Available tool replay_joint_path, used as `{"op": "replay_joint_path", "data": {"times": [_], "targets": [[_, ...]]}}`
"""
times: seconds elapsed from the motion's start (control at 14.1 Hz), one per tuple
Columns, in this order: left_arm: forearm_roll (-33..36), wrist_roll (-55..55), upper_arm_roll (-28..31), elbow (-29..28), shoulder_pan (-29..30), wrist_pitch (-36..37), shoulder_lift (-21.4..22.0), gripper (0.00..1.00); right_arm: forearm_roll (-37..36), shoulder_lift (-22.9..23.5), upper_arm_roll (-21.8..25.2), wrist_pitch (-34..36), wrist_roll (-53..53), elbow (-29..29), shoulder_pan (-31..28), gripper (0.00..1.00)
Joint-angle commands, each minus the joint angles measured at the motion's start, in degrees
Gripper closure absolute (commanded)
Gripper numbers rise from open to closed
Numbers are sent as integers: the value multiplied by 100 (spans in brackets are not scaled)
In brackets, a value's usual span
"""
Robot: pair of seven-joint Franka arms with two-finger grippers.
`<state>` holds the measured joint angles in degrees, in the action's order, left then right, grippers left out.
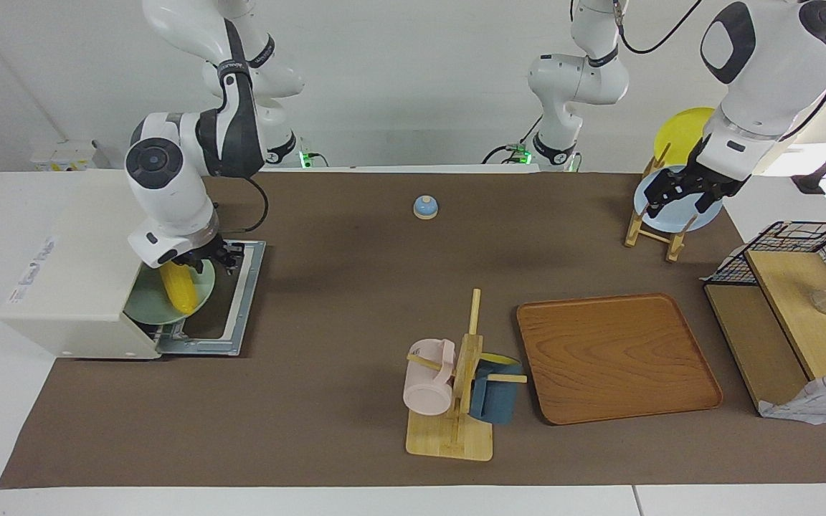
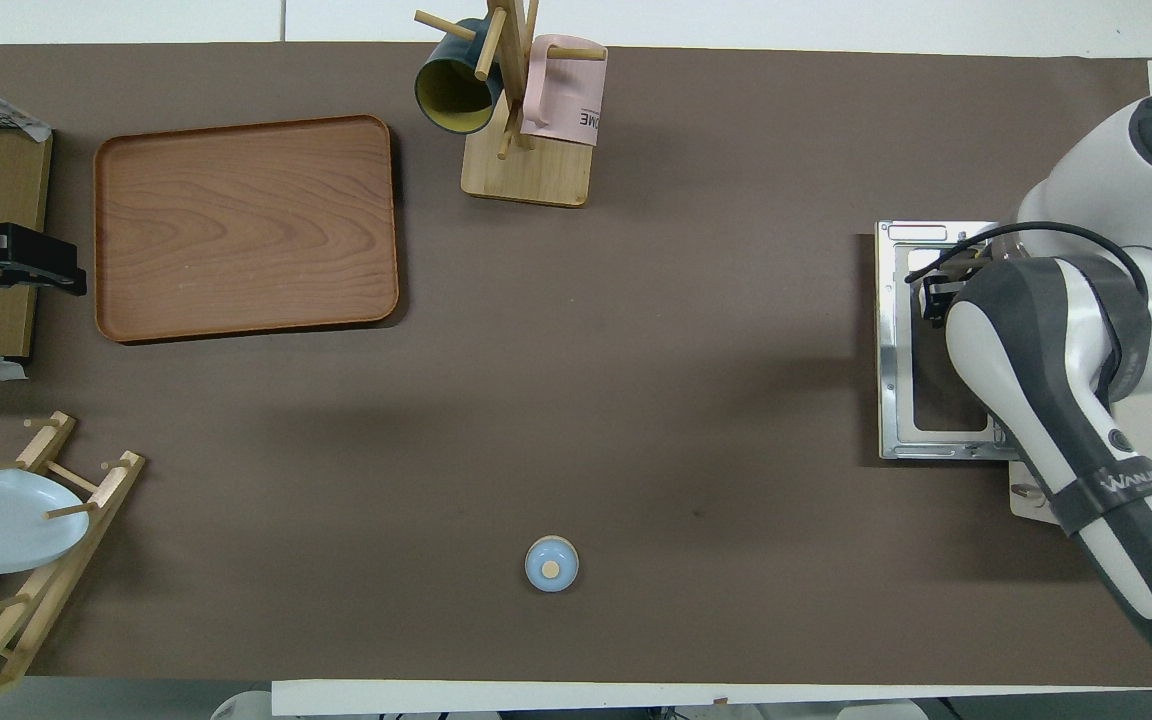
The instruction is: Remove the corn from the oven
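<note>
The cream-white oven (image 1: 76,287) stands at the right arm's end of the table, its door (image 1: 247,287) lying flat open on the mat. A bright yellow corn (image 1: 179,290) lies on a pale green plate (image 1: 142,304) at the oven's mouth. My right gripper (image 1: 196,262) is above the open door, a little away from the corn; it does not grip the corn. From overhead, the right arm covers corn and plate, and only the open door (image 2: 894,340) shows. My left gripper (image 1: 684,193) waits open, raised near the wire basket.
A blue bell (image 1: 425,207) sits mid-table near the robots. A mug tree (image 1: 464,373) with a pink and a blue mug and a wooden tray (image 1: 617,356) lie farther out. The dish rack (image 1: 653,229) with two plates and a wire basket (image 1: 807,240) stand at the left arm's end.
</note>
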<state>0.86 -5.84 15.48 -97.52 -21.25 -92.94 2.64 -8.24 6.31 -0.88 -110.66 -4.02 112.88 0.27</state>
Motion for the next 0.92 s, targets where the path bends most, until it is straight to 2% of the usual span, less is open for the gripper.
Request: {"op": "replay_joint_path", "data": {"times": [0.0,0.5,0.57,0.71,0.78,0.85], "targets": [[-51,30,-19,-30,50,22,70,0,86,-271,-27,-342,278,507,-114,47],[-51,30,-19,-30,50,13,70,0,-11,-156,-18,-974,1025,868,-229,57],[-51,30,-19,-30,50,22,70,0,-37,-156,-18,-1001,1026,885,-211,62],[-51,30,-19,-39,50,22,70,0,-247,-156,-18,-984,1043,894,-168,86],[-51,30,-19,-30,50,22,70,0,-457,-156,-18,-949,1043,894,-141,96],[-51,30,-19,-30,50,22,70,0,-668,-156,-26,-913,1043,885,-97,100]]}}
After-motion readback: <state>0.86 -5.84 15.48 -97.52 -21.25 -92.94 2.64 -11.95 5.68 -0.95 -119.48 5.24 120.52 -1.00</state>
